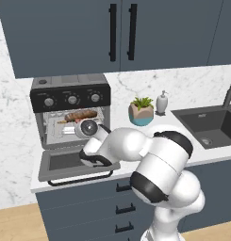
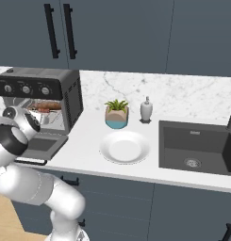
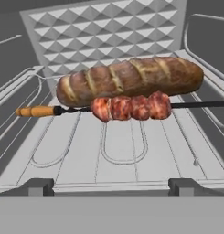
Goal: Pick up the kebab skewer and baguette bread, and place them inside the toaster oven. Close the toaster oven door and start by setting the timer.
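Observation:
The toaster oven [image 1: 70, 94] stands open on the counter, its toaster oven door [image 1: 65, 162] dropped flat. On the wire rack inside lies the baguette bread [image 3: 129, 80], golden-brown with score marks. The kebab skewer [image 3: 131, 107] rests just in front of it and touches it, orange handle to the left. My gripper [image 3: 111, 187] is at the oven mouth, open, with nothing between its fingertips [image 3: 38, 186]. It sits a short way back from the skewer. From the side, the baguette bread [image 1: 81, 115] shows above my hand. Three knobs [image 1: 72, 99] sit on the top panel.
A white plate [image 2: 125, 147] lies on the counter right of the oven. Behind it stand a potted plant [image 2: 117, 114] and a soap dispenser [image 2: 146, 109]. A dark sink [image 2: 197, 146] is at the far right. Cabinet doors hang overhead.

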### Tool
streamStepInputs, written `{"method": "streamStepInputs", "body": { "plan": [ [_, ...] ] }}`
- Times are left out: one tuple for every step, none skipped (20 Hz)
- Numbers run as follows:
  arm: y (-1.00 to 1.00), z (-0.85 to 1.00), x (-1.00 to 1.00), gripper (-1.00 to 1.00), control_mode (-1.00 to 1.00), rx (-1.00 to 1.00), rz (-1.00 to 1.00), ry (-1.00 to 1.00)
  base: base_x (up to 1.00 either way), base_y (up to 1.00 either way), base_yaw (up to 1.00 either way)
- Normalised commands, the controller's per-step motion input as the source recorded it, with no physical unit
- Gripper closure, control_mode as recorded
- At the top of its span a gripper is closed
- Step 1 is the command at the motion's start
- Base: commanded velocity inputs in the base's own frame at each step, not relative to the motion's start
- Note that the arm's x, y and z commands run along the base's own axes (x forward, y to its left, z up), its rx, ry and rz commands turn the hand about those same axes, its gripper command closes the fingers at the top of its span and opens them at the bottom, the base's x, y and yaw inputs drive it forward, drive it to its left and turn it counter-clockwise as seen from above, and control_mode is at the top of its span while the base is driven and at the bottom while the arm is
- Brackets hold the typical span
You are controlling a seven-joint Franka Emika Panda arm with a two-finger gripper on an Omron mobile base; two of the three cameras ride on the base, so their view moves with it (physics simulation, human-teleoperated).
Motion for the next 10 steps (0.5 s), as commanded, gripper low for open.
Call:
{"method": "streamStepInputs", "body": {
  "plan": [
    [0.0, -0.05, 0.23, -1.0, -1.0, 0.0, 0.0, -0.09, 0.0, 0.0, 0.0],
    [0.0, -0.06, 0.2, -1.0, -1.0, 0.0, 0.0, -0.1, 0.0, 0.0, 0.0],
    [0.0, -0.02, 0.19, -1.0, -1.0, 0.0, 0.0, -0.1, 0.0, 0.0, 0.0],
    [0.0, 0.0, 0.2, -1.0, -1.0, 0.0, 0.0, -0.09, 0.0, 0.0, 0.0],
    [0.0, 0.0, 0.24, -1.0, -1.0, 0.0, 0.0, -0.09, 0.0, 0.0, 0.0],
    [0.0, 0.0, 0.26, -1.0, -1.0, 0.0, 0.0, -0.09, 0.0, 0.0, 0.0],
    [0.0, 0.0, 0.29, -1.0, -1.0, 0.0, 0.0, -0.09, 0.0, 0.0, 0.0],
    [0.0, 0.0, 0.29, -1.0, -1.0, 0.0, 0.0, -0.08, 0.0, 0.0, 0.0],
    [0.0, 0.0, 0.29, -1.0, -1.0, 0.0, 0.0, -0.07, 0.0, 0.0, 0.0],
    [0.0, 0.0, 0.27, -1.0, -1.0, 0.0, 0.0, -0.06, 0.0, 0.0, 0.0]
  ]
}}
